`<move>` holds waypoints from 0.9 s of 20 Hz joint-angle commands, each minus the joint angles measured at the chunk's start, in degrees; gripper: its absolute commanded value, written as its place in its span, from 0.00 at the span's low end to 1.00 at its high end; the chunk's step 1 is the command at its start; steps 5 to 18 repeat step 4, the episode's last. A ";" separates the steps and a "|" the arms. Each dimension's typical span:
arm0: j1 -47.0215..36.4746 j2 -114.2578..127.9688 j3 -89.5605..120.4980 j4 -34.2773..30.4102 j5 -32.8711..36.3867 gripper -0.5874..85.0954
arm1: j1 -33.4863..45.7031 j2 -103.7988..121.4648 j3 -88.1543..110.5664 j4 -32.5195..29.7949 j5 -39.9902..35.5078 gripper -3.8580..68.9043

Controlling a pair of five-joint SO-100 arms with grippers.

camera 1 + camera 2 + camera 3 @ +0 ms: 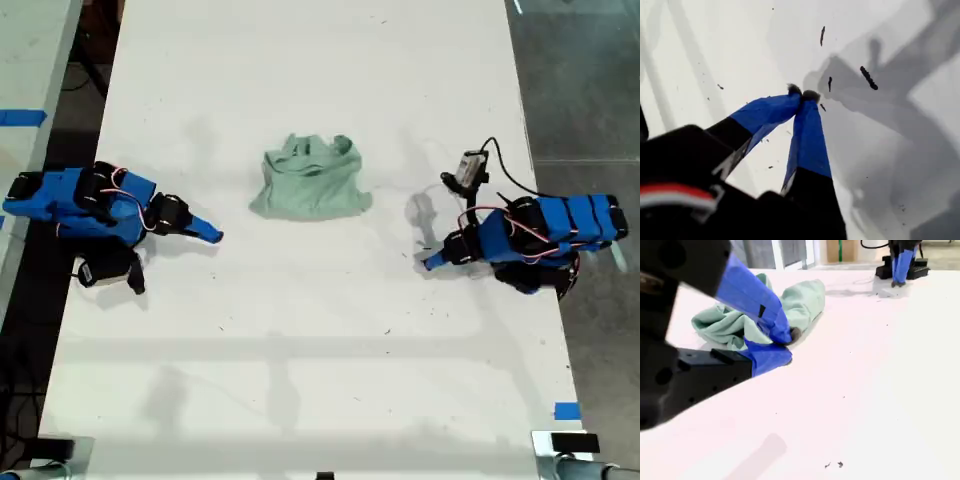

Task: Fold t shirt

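T shirt: the t shirt (312, 180) lies crumpled in a mint-green heap on the white tabletop (320, 340), a little above the middle of the exterior view, between my two arms and touching neither.

My second claw: my second claw (785, 346) rests low over the tabletop with its blue tips pressed together and nothing between them. In its wrist view the shirt (805, 302) lies just past the tips, with the other arm far behind it. So in the exterior view this is the claw (212, 236) on the left, pointing toward the shirt and apart from it.

My first claw: my first claw (802, 95) has its tips meeting over bare tabletop and grips nothing. In the exterior view it (430, 262) sits at the right, well apart from the shirt and lower in that view.
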State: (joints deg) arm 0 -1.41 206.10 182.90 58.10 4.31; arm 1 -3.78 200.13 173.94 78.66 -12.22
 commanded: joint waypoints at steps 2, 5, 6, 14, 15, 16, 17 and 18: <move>-0.88 0.44 0.53 1.67 -0.53 0.05 | -0.26 0.53 2.81 0.35 4.13 0.29; -0.26 0.44 -0.44 2.37 -0.53 0.05 | -0.44 0.53 2.81 0.35 -4.75 0.41; -0.26 0.44 -0.44 2.37 -0.53 0.05 | -0.44 0.53 2.81 0.35 -4.75 0.41; -0.26 0.44 -0.44 2.37 -0.53 0.05 | -0.44 0.53 2.81 0.35 -4.75 0.41; -0.26 0.44 -0.44 2.37 -0.53 0.05 | -0.44 0.53 2.81 0.35 -4.75 0.41; -0.26 0.44 -0.44 2.37 -0.53 0.05 | -0.44 0.53 2.81 0.35 -4.75 0.41; -0.26 0.44 -0.44 2.37 -0.53 0.05 | -0.44 0.53 2.81 0.35 -4.75 0.41; -0.26 0.44 -0.44 2.37 -0.53 0.05 | -0.44 0.53 2.81 0.35 -4.75 0.41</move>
